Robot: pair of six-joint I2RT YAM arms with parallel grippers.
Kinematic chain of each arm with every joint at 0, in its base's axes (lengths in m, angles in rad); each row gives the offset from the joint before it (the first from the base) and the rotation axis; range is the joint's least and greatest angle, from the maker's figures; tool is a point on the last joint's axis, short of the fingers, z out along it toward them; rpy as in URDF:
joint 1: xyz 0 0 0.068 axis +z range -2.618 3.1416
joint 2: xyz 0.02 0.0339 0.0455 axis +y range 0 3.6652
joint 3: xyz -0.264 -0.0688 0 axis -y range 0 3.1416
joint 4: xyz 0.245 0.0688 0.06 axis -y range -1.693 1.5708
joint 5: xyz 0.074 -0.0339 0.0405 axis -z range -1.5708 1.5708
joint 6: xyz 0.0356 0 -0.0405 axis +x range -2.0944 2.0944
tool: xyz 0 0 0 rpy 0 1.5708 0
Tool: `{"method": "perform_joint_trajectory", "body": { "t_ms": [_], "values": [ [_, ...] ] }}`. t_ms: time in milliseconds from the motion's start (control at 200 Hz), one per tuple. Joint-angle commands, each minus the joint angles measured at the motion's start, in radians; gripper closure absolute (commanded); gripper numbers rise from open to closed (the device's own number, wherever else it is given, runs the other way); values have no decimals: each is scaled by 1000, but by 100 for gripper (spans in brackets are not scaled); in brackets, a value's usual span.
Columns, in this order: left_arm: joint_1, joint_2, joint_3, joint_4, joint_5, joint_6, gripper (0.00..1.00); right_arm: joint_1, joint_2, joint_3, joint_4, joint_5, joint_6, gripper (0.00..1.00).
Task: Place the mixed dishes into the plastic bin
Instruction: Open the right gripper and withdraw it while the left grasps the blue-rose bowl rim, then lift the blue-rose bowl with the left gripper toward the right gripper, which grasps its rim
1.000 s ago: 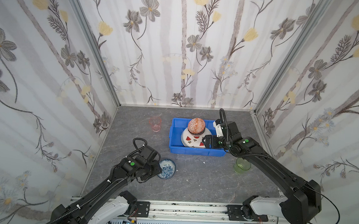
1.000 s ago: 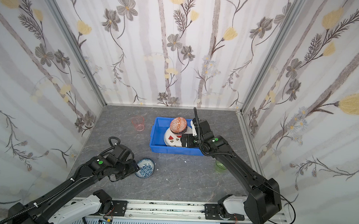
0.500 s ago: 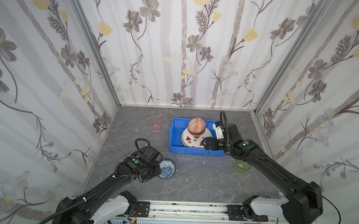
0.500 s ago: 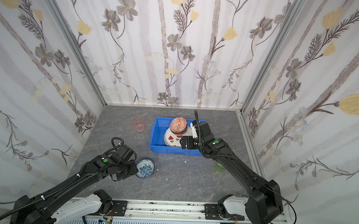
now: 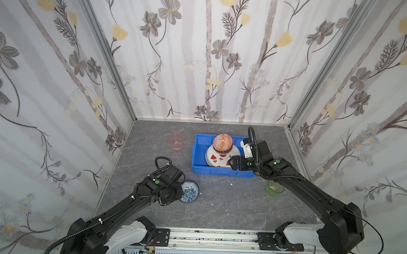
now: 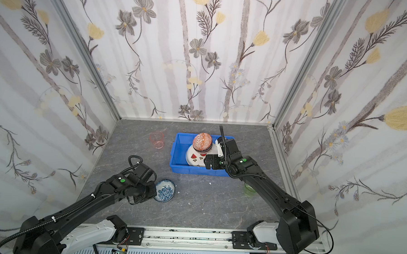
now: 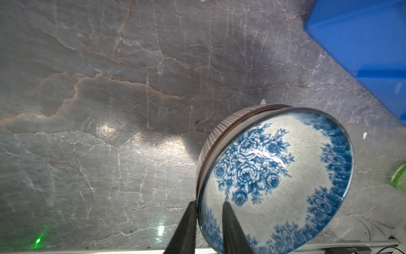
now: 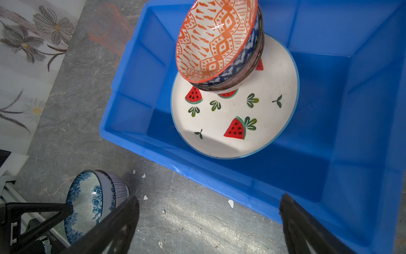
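My left hand (image 7: 209, 203) straddles the blue-white bowl (image 7: 274, 176) rim, can't tell if it's pinched yet. It sits in a striped bowl (image 7: 211, 136), short of the blue bin (image 7: 362, 44). Grab step, I reckon; next I'd squeeze and lift.

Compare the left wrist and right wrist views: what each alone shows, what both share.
Left wrist alone: the edge of a translucent green cup. Right wrist alone: a translucent pink cup, the white round watermelon plate, and the orange patterned bowl stacked above it. Both: the blue-and-white flowered bowl nested in a striped bowl, the bright blue plastic bin, the grey stone tabletop.
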Motion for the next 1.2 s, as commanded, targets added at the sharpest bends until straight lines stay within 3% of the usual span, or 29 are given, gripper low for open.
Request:
{"method": "perform_joint_trajectory", "body": {
  "t_ms": [0, 600, 1194],
  "values": [
    [-1, 9, -5, 16, -14, 2, 78, -3, 7, 5, 51, -16, -1, 2],
    [1, 25, 1, 21, -10, 10, 93, -13, 4, 7, 51, -22, -8, 3],
    [1, 9, 25, 21, -11, 8, 99, -14, -10, 12, 46, -36, -5, 4]
  ]
}}
